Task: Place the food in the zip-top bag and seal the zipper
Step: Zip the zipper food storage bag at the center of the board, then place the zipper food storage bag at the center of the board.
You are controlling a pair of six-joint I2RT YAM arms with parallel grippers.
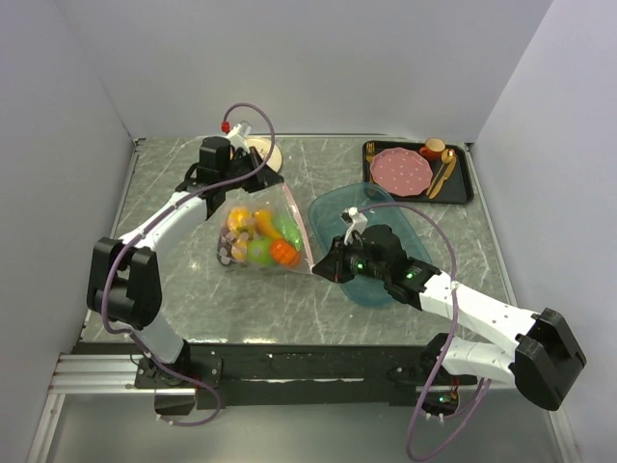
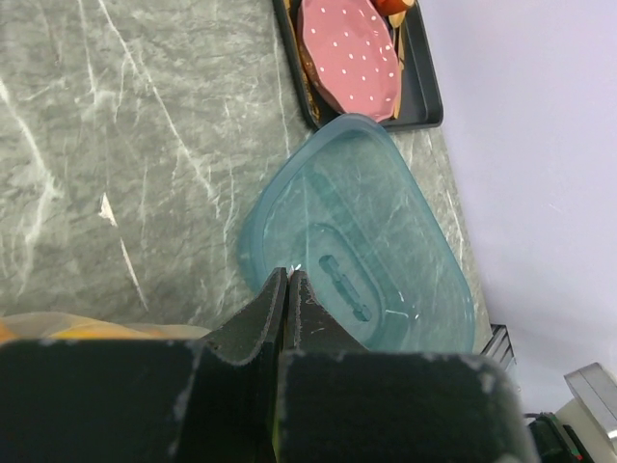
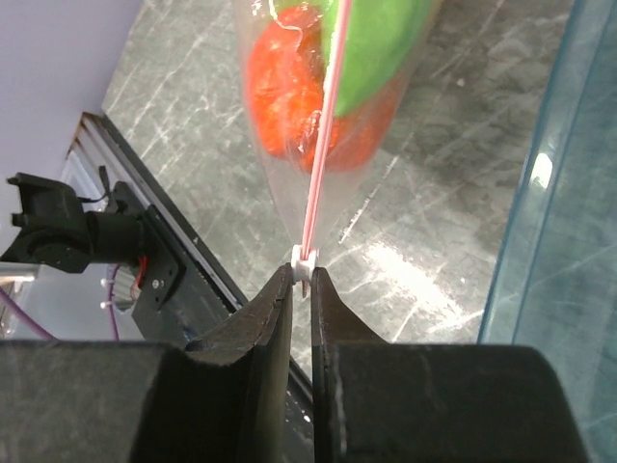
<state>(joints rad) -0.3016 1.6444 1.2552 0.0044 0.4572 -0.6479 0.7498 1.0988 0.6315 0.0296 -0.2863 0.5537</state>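
Note:
The clear zip-top bag (image 1: 292,206) hangs stretched between my two grippers above the table. The food (image 1: 260,238) sits bunched inside it: yellow, green, orange and purple pieces. My left gripper (image 1: 258,177) is shut on the bag's far corner; in the left wrist view its jaws (image 2: 287,276) are pressed together with only a sliver of plastic showing. My right gripper (image 1: 325,268) is shut on the white slider at the near end of the pink zipper (image 3: 324,145). Behind the zipper, a red-orange tomato (image 3: 284,96) and a green piece (image 3: 386,43) show through the plastic.
A teal oval tray (image 1: 378,280) lies right of the bag, under my right arm, and also shows in the left wrist view (image 2: 386,222). A black tray (image 1: 465,183) with a pink plate (image 1: 402,170) stands at the back right. A beige round thing (image 1: 268,150) sits behind my left gripper.

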